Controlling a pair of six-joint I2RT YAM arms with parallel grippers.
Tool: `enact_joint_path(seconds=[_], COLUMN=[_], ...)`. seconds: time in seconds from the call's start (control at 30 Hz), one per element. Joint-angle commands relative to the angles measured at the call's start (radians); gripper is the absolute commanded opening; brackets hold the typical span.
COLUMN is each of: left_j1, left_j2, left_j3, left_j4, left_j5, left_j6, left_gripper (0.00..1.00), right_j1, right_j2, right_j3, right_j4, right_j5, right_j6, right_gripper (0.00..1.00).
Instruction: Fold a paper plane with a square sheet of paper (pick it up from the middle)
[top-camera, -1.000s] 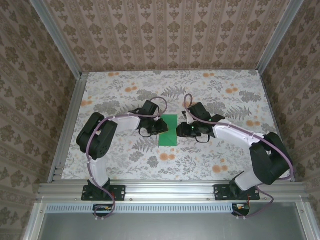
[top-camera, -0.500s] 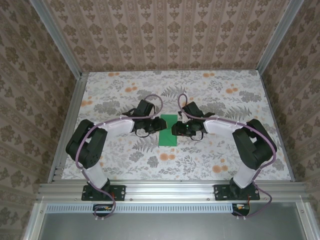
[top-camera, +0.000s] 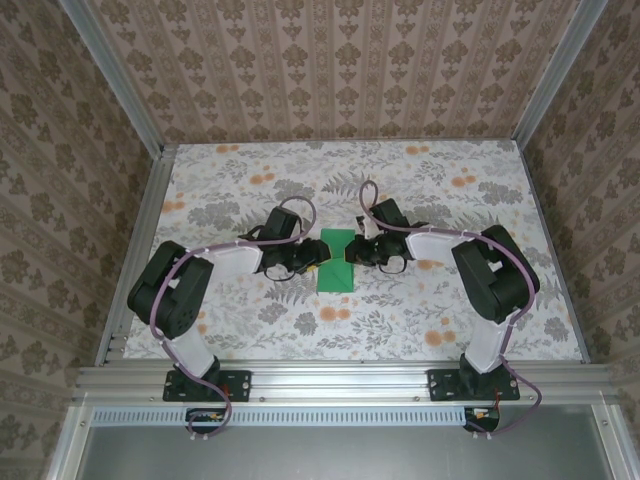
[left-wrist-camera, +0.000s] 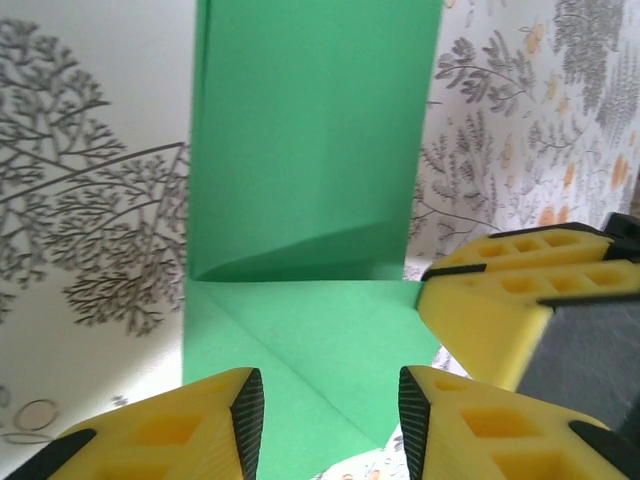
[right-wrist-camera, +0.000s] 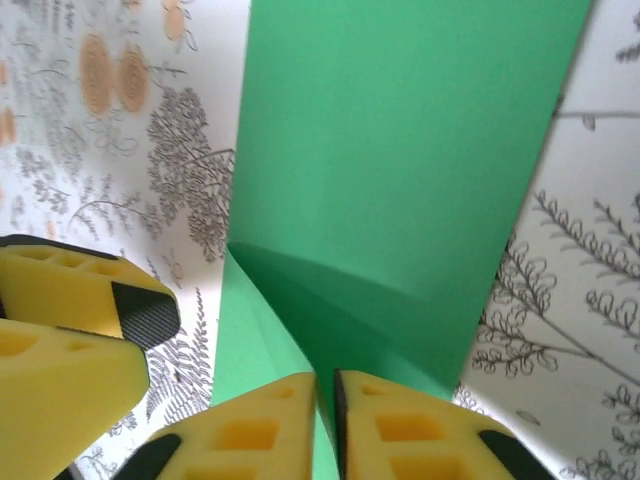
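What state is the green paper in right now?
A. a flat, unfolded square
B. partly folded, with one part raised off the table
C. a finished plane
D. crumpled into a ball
B: the green paper shows a diagonal crease, and one part stands up above the table.

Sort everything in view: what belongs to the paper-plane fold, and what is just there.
Belongs to the job:
green sheet of paper, partly folded
left gripper, open over it
right gripper, pinching a raised fold

Just there:
floral table cover
patterned walls
aluminium frame
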Motion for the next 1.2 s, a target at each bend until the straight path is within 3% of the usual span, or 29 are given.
enact_joint_path(seconds=[0.0, 0.3, 0.43, 0.57, 0.7, 1.17], left_j1=[0.004, 0.002, 0.002, -0.001, -0.006, -0.012], left_j2=[0.009, 0.051, 0.042, 0.055, 0.077, 0.134], left_j3=[-0.009, -0.015, -0.016, -0.010, 0.000, 0.035], left_j4=[0.055, 0.105, 0.083, 0.092, 0.115, 0.191], left_j5=[0.038, 0.069, 0.050, 0.056, 0.058, 0.061], left_j6=[-0.032, -0.072, -0.071, -0.072, -0.074, -0.052], left_gripper=[0.44, 0.51, 0.58, 0.58, 0.53, 0.23], right_j1=[-0.018, -0.075, -0.088, -0.092, -0.094, -0.109], right_j2=[0.010, -0.004, -0.015, -0.018, -0.012, -0.011], right_j3=[-0.041, -0.138, -0.160, -0.163, -0.172, -0.184], right_j4=[0.121, 0.365, 0.399, 0.395, 0.400, 0.406], right_j5=[-0.101, -0.203, -0.202, -0.199, -0.196, -0.197], right_j6=[0.071, 0.269, 0.301, 0.305, 0.310, 0.320], right_gripper=[0.11, 0.08, 0.08, 0.08, 0.08, 0.08])
